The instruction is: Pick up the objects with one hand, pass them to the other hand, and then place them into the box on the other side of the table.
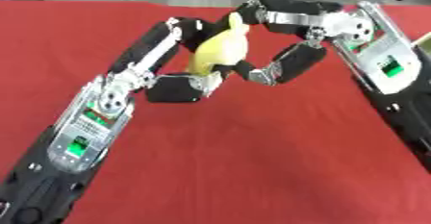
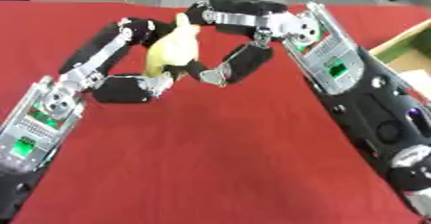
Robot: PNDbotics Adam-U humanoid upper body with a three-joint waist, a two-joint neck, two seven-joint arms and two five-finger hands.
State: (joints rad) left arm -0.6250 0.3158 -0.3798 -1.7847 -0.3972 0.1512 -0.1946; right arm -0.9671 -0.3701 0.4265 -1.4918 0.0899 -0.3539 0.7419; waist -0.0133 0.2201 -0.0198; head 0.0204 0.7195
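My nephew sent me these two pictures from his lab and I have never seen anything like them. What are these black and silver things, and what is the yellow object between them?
You are looking down through the two eyes of a camera in a humanoid robot's head, so both pictures show the same moment from almost the same spot. The black and silver limbs are its two arms. The left hand comes in from the picture's left and the right hand from the right. They meet above a table covered with a red cloth. Between them is a yellow object, plump and rounded, with small knobs at the top. Fingers of both hands are curled round it, so this looks like a handover from one hand to the other. At the right edge of the right eye view you can see part of a box, probably where the object will go.
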